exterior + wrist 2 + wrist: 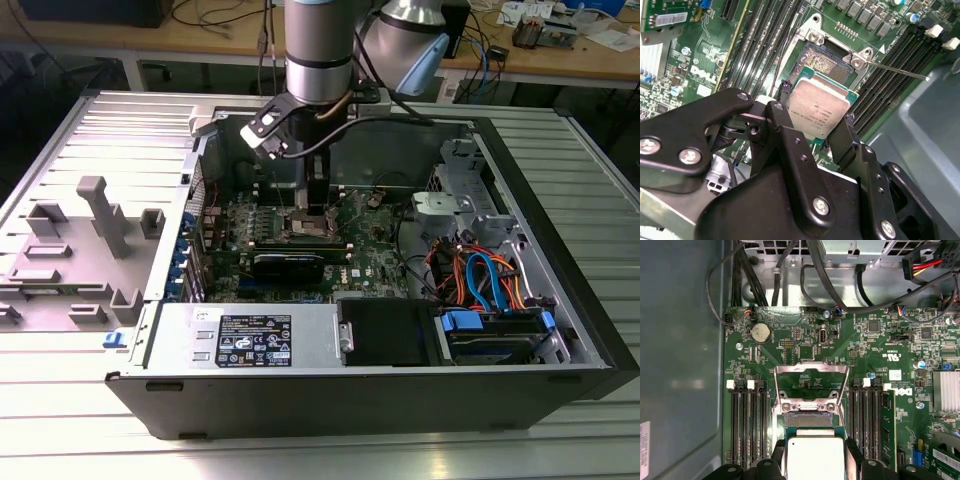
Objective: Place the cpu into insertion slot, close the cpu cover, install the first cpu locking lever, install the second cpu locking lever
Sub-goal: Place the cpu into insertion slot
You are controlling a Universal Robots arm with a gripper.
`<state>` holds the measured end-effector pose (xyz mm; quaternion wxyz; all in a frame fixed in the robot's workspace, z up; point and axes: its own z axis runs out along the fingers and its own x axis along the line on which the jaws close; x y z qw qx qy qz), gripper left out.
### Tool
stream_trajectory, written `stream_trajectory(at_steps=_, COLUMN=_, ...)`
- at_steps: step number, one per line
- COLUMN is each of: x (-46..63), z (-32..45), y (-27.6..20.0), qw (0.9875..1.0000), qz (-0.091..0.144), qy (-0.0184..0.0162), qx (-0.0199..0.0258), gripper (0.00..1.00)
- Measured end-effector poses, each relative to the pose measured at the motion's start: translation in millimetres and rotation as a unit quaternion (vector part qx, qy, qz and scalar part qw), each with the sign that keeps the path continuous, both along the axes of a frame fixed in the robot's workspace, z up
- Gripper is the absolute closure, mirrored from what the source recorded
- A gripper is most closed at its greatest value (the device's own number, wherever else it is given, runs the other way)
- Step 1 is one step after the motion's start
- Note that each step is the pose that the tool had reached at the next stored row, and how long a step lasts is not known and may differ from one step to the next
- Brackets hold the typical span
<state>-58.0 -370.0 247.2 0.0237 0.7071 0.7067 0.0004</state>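
The gripper (816,107) is closed partway, its two black fingers (784,97) clamped on opposite edges of the cpu (824,100), whose pale metal face looks toward the wrist. In both wrist views the chip hangs over the near part of the insertion slot (807,419), and the dark contact field still shows just beyond it; whether the chip touches the socket I cannot tell. The cpu cover (811,368) stands swung open on the far side of the slot, the green motherboard (865,347) visible through its cut-out. Black memory slots (747,425) flank the socket on both sides. In the exterior view the arm reaches down into the open computer case (330,395), which lies on a slatted metal table (90,440).
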Motion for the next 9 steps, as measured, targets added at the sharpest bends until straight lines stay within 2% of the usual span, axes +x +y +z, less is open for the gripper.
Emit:
stream_trajectory(at_steps=8, x=-0.2, z=-17.8, y=0.0, qw=1.0000, qz=0.000, qy=-0.0001, qx=0.0000, gripper=0.45)
stream_trajectory(at_steps=9, x=-0.2, z=-17.8, y=-0.1, qw=1.0000, qz=0.000, qy=0.0000, qx=-0.0001, gripper=0.45)
